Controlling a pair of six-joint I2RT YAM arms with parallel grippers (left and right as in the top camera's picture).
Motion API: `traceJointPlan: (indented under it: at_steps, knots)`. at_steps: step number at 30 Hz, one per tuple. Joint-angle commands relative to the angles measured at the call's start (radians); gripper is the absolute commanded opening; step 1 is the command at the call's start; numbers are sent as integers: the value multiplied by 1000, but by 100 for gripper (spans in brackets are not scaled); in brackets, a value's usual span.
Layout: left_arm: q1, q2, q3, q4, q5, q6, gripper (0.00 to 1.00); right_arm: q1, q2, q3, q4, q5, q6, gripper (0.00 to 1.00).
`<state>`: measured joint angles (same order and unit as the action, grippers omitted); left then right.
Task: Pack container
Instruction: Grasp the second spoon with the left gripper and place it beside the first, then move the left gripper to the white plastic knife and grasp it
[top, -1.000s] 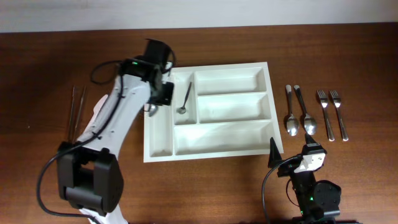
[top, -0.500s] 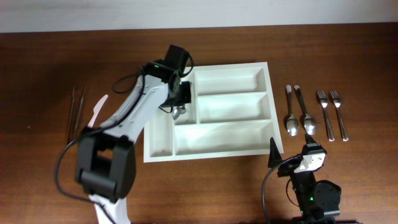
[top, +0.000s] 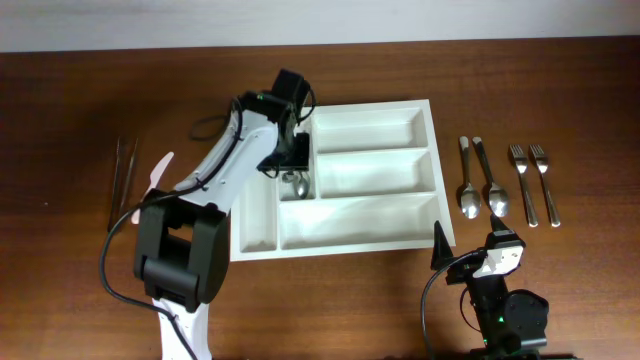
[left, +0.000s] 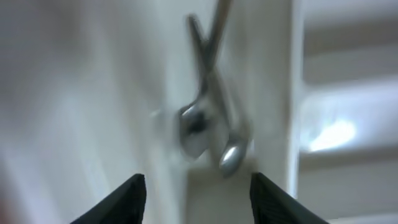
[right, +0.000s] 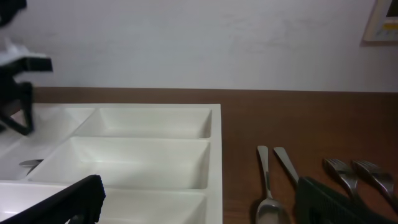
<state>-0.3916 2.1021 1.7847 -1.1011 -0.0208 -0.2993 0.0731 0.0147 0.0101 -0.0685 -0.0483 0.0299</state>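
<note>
The container (top: 360, 225) is a white five-compartment tray in the middle of the table. My left gripper (top: 292, 168) hangs open over its second narrow upright compartment. In the blurred left wrist view, two small spoons (left: 208, 130) lie crossed in that compartment, just beyond the open fingertips (left: 199, 208). Both spoon bowls show in the overhead view. My right gripper (top: 465, 262) is open and empty near the table's front edge, facing the tray (right: 124, 168); its fingertips (right: 199, 211) show in the right wrist view.
Two large spoons (top: 479, 180) and two forks (top: 532, 180) lie on the table right of the tray; they also show in the right wrist view (right: 273, 180). A pair of thin metal sticks (top: 122, 180) lies at the far left.
My left gripper moved right from the leftmost narrow compartment to over the second one. A second small spoon now lies there beside the first. The right arm has not moved.
</note>
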Motion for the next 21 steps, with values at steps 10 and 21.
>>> traceJointPlan:
  at_steps: [10, 21]
  knots:
    - [107, -132, 133, -175, -535, 316, 55, 5, -7, -5, -6, 8, 9, 98]
    - [402, -132, 131, -146, -414, 522, 61, 5, -7, -5, -6, 8, 9, 99]
